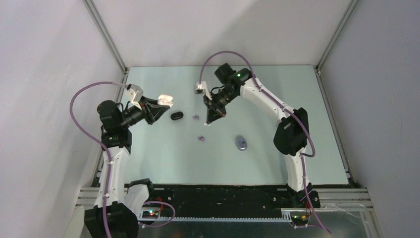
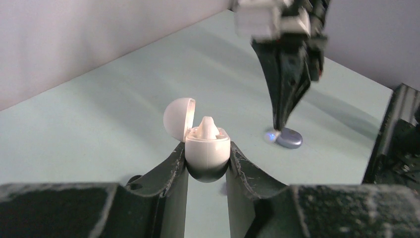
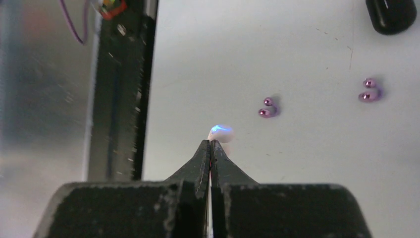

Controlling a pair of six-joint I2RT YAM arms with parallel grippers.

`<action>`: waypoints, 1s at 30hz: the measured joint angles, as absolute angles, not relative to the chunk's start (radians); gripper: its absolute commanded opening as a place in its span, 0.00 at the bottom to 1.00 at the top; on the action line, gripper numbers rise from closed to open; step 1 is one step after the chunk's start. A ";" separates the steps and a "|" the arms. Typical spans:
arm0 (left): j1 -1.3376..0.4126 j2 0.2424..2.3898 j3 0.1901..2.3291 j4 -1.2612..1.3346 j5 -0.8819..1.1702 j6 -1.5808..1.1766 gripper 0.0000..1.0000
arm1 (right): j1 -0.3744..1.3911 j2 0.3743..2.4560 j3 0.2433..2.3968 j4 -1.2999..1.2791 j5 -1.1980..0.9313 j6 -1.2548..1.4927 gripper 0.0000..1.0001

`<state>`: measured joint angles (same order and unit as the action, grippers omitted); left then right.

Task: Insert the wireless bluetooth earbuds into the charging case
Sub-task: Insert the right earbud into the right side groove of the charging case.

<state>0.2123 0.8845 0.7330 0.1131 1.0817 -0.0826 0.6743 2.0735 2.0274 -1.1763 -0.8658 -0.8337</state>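
My left gripper (image 1: 163, 102) is shut on a white charging case (image 2: 208, 148) and holds it upright above the table. The case's lid (image 2: 177, 119) is open, and one white earbud (image 2: 208, 129) sits in it. My right gripper (image 3: 211, 143) is shut, with a white earbud (image 3: 221, 133) glowing blue at its fingertips, well above the table; the pinch itself is hidden. From above, that gripper (image 1: 210, 120) points down at the table's middle. Two purple earbuds (image 3: 268, 108) (image 3: 370, 90) lie loose on the table, also seen from above (image 1: 195, 118) (image 1: 201, 139).
A shut black case (image 1: 177, 116) lies between the grippers and also shows in the right wrist view (image 3: 391, 15). A shut grey-purple case (image 1: 241, 143) lies right of centre and shows behind the right fingers in the left wrist view (image 2: 289, 139). Walls enclose three sides.
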 measured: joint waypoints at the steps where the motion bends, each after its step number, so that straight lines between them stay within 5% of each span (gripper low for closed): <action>1: 0.207 0.895 0.733 0.120 1.092 -0.076 0.00 | 0.659 2.072 2.041 -1.180 -0.890 -0.782 0.00; 10: 0.107 1.039 0.775 0.037 1.280 0.100 0.00 | 0.597 2.051 2.119 -1.155 -1.068 -0.453 0.00; 22: 0.048 1.380 1.227 -1.176 1.438 1.250 0.00 | 0.663 1.936 2.138 -0.946 -1.199 -0.272 0.00; 30: 0.020 1.404 1.238 -1.496 1.465 1.548 0.00 | 0.675 1.937 2.138 -0.876 -1.209 -0.250 0.00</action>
<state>0.0200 1.4040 1.2385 -1.4956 1.4654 1.5482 0.6750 1.9366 2.1380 -0.8761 -1.2095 -0.2504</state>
